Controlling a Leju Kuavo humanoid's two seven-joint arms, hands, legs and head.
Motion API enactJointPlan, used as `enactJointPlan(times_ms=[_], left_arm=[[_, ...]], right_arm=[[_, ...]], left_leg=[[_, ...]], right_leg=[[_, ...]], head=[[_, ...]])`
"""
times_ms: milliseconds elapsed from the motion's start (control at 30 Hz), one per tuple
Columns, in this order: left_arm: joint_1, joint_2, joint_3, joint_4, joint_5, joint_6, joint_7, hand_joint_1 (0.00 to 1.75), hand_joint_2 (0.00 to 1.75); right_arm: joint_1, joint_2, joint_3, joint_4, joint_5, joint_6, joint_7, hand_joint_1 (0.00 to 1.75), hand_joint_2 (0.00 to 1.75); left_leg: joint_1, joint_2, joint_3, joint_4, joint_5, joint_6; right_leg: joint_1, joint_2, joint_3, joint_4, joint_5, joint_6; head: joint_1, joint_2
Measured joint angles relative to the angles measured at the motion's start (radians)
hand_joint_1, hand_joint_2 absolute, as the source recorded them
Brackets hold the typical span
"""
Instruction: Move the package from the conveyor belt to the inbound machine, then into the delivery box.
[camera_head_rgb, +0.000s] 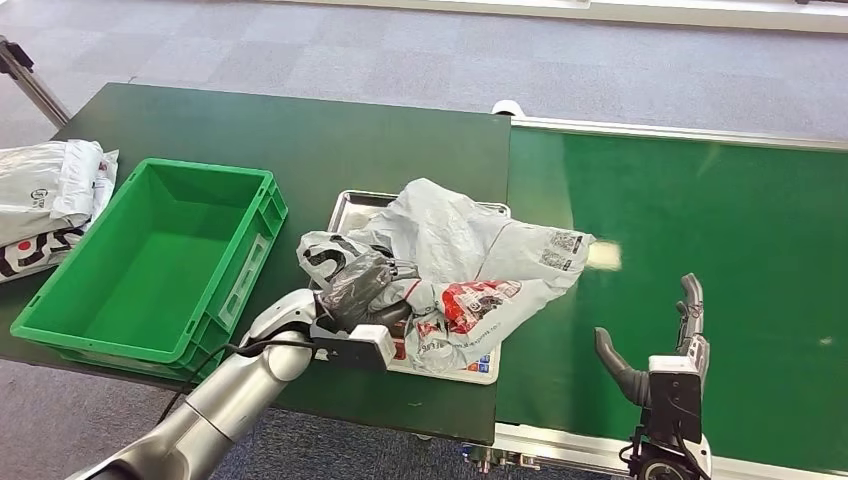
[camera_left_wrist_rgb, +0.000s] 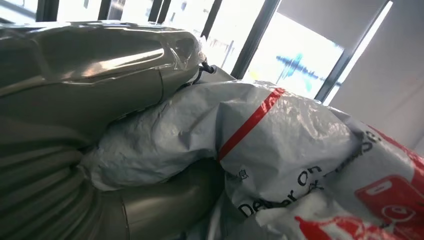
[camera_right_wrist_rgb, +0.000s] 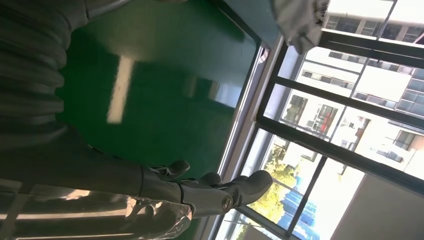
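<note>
Left hand grips the package on the tray.
Left hand (camera_head_rgb: 362, 283) has its fingers clamped into the crumpled grey package (camera_head_rgb: 470, 262), which lies across the metal tray (camera_head_rgb: 352, 205) beside the green bin (camera_head_rgb: 150, 262). Right hand (camera_head_rgb: 668, 350) hovers over the green belt (camera_head_rgb: 700, 220), fingers spread, holding nothing.

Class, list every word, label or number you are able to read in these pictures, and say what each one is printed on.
"On", then a partly hidden word starting "De": black print on the grey package held by the left robot hand.
White labels on the package: too small to read.
Black marks on the bags left of the green crate: unreadable.
</note>
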Motion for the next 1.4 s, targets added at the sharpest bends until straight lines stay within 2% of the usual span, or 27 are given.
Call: enactJointPlan(times_ms=[200, 333, 467, 633, 700, 933, 1067, 1267, 1400], left_arm=[[0.033, -0.008, 0.036, -0.136, 0.047, 0.168, -0.079, 1.75, 1.75], [0.047, -0.007, 0.040, -0.208, 0.103, 0.308, -0.089, 1.75, 1.75], [0.056, -0.004, 0.039, -0.252, 0.114, 0.375, -0.091, 1.75, 1.75], [0.070, 0.001, 0.050, -0.298, -0.006, 0.620, -0.091, 1.75, 1.75], [0.085, 0.001, 0.074, -0.321, -0.063, 0.675, -0.091, 1.75, 1.75], [0.147, 0.001, 0.198, -0.389, -0.202, 0.705, -0.079, 1.75, 1.75], [0.179, 0.001, 0.281, -0.422, -0.219, 0.705, -0.083, 1.75, 1.75], [0.210, -0.005, 0.345, -0.453, -0.267, 0.705, -0.088, 1.75, 1.75], [0.264, -0.019, 0.440, -0.494, -0.350, 0.705, -0.089, 1.75, 1.75]], right_arm=[[0.002, 0.002, -0.006, -0.006, -0.009, 0.007, -0.006, 0.00, 1.75], [0.002, 0.002, -0.009, -0.006, -0.023, 0.008, -0.016, 0.00, 1.75], [0.002, 0.001, -0.010, -0.006, -0.026, 0.007, -0.019, 0.00, 1.75], [0.002, -0.004, -0.011, -0.003, -0.043, -0.002, -0.019, 0.00, 1.75], [0.003, -0.007, -0.012, -0.003, -0.047, -0.007, -0.019, 0.00, 1.75], [0.019, -0.016, -0.016, -0.005, -0.052, -0.014, -0.019, 0.00, 1.75], [0.032, -0.017, -0.017, -0.012, -0.053, -0.018, -0.019, 0.00, 1.75], [0.041, -0.018, -0.018, -0.019, -0.052, -0.020, -0.017, 0.00, 1.75], [0.066, -0.017, -0.024, -0.041, -0.046, -0.023, -0.013, 0.00, 1.75]], left_leg=[[0.000, 0.000, 0.000, 0.000, 0.000, 0.000], [0.000, 0.000, 0.000, 0.000, 0.000, 0.000], [0.000, 0.000, 0.000, 0.000, 0.000, 0.000], [0.000, 0.000, 0.000, 0.000, 0.000, 0.000], [0.000, 0.000, 0.000, 0.000, 0.000, 0.000], [0.000, 0.000, 0.000, 0.000, 0.000, 0.000], [0.000, 0.000, 0.000, 0.000, 0.000, 0.000], [0.000, 0.000, 0.000, 0.000, 0.000, 0.000], [0.000, 0.000, 0.000, 0.000, 0.000, 0.000]], right_leg=[[0.000, 0.000, 0.000, 0.000, 0.000, 0.000], [0.000, 0.000, 0.000, 0.000, 0.000, 0.000], [0.000, 0.000, 0.000, 0.000, 0.000, 0.000], [0.000, 0.000, 0.000, 0.000, 0.000, 0.000], [0.000, 0.000, 0.000, 0.000, 0.000, 0.000], [0.000, 0.000, 0.000, 0.000, 0.000, 0.000], [0.000, 0.000, 0.000, 0.000, 0.000, 0.000], [0.000, 0.000, 0.000, 0.000, 0.000, 0.000], [0.000, 0.000, 0.000, 0.000, 0.000, 0.000]], head=[[0.000, 0.000], [0.000, 0.000], [0.000, 0.000], [0.000, 0.000], [0.000, 0.000], [0.000, 0.000], [0.000, 0.000], [0.000, 0.000], [0.000, 0.000]])
